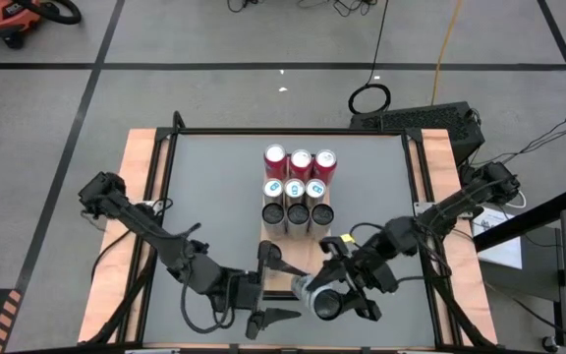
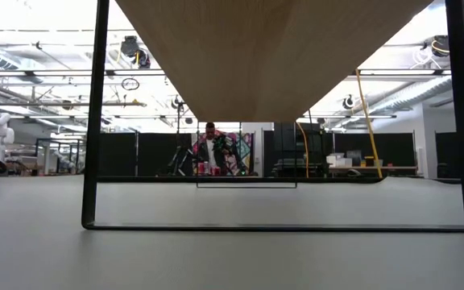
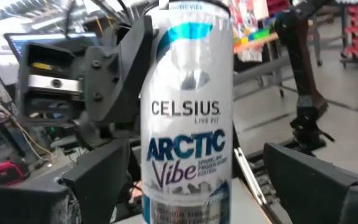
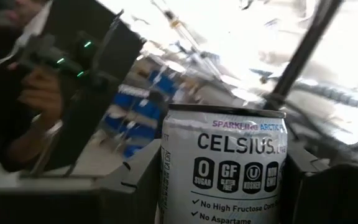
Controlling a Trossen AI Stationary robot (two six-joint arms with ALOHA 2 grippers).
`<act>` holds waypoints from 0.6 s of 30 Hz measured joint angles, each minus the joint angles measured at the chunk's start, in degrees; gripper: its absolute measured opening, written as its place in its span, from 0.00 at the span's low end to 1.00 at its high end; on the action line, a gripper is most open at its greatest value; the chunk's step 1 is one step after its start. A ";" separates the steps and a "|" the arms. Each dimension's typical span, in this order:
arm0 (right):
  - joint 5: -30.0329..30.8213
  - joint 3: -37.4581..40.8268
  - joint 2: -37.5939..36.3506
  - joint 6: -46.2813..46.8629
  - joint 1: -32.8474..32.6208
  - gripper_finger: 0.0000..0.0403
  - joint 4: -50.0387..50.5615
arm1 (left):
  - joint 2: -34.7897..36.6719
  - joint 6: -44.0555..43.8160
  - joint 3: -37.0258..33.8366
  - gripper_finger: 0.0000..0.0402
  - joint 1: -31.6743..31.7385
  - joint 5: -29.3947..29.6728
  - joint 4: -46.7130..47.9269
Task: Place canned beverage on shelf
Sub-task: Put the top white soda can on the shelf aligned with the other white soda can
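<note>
The right gripper (image 1: 334, 297) is clamped on a white Celsius can (image 1: 319, 299) at the near end of the shelf (image 1: 273, 279), lying tilted. The left gripper (image 1: 275, 284), fingers spread, waits just beside the can. If the can is swung upright carelessly, it could slip or knock the standing cans (image 1: 297, 190) farther along the shelf.

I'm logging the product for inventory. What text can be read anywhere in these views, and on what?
On the white can, left wrist view:
"CELSIUS"
"LIVE FIT"
"ARCTIC Vibe"
The small print beside "Vibe" is too blurred to read.
On the same can, right wrist view:
"SPARKLING ARCTIC"
"CELSIUS"
"0 SUGAR"
"GF"
"No High Fructose Corn"
"No Aspartame"
The other badges read "KOSHER" and, partly cut off, "NON GMO".
Cans on the shelf: labels unreadable from above.
</note>
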State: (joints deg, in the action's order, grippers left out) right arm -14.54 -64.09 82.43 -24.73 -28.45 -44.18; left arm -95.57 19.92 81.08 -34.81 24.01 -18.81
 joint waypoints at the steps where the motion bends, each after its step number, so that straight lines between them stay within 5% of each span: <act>1: -1.85 -1.68 0.00 0.06 0.77 0.43 2.90 | 0.73 -0.16 0.56 0.92 -0.18 0.00 2.03; 12: -17.37 -13.82 0.00 0.68 6.92 0.43 14.06 | 5.58 -2.66 1.64 0.92 0.33 1.70 9.49; 18: -17.55 -14.63 0.00 2.01 9.99 0.43 13.46 | 5.55 -2.70 1.64 0.92 4.00 -0.45 8.66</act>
State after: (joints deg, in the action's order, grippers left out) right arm -32.10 -78.72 82.43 -22.72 -18.46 -30.72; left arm -90.02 17.22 82.72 -30.81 23.56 -10.15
